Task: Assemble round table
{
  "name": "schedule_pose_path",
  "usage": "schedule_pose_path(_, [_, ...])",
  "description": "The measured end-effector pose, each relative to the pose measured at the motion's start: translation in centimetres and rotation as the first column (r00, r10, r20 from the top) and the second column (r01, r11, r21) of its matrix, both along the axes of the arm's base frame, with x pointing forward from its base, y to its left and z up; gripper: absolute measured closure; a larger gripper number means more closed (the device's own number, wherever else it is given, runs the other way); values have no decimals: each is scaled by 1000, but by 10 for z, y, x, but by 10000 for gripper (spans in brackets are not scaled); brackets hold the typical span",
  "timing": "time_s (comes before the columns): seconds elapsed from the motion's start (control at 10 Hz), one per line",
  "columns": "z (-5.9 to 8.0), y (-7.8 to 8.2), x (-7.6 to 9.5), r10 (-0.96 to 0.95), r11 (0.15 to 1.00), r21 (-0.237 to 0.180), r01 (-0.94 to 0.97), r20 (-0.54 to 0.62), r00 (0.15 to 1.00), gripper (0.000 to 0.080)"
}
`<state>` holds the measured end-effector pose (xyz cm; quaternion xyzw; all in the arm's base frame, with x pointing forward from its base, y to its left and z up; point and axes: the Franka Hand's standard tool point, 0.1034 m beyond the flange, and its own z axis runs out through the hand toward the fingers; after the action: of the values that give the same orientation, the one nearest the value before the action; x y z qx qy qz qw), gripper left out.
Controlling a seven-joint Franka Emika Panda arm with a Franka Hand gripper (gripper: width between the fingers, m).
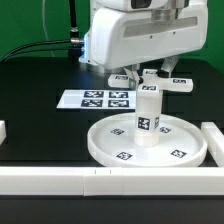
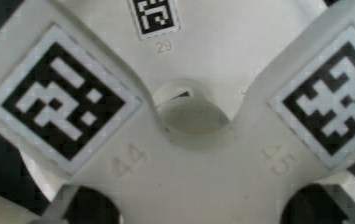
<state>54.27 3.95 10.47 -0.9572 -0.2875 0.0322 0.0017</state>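
Gripper (image 1: 150, 76) straddles cross-shaped base (image 2: 174, 160), beneath it atop leg (image 1: 148, 118) on disc (image 1: 108, 146); pinching the base. Judgement: keep base level, hole (image 2: 192, 120) centred under palm, turn slowly.

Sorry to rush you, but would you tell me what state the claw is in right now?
Claw: closed on the cross-shaped base, which sits at the top of the upright leg.

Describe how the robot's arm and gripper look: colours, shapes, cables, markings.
The arm ends in a bulky white housing with rounded edges and darker parts on top. The gripper has fingers that look dark in the wrist view. Black cables lie behind it. No markings are readable on the arm or gripper.
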Motion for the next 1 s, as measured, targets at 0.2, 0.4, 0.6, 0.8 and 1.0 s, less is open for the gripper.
schedule_pose_path(0.2, [0, -3, 0, -38, 999, 2, 38, 0, 999, 354])
schedule_pose_path(0.4, [-1, -4, 0, -256, 967, 7, 256, 5, 967, 354])
schedule_pose_path(0.6, [-1, -3, 1, -408, 913, 9, 408, 15, 913, 354])
schedule_pose_path(0.8, [-1, -2, 3, -590, 807, 17, 590, 30, 807, 354])
schedule_pose_path(1.0, [-1, 0, 4, -760, 650, 33, 760, 29, 649, 354])
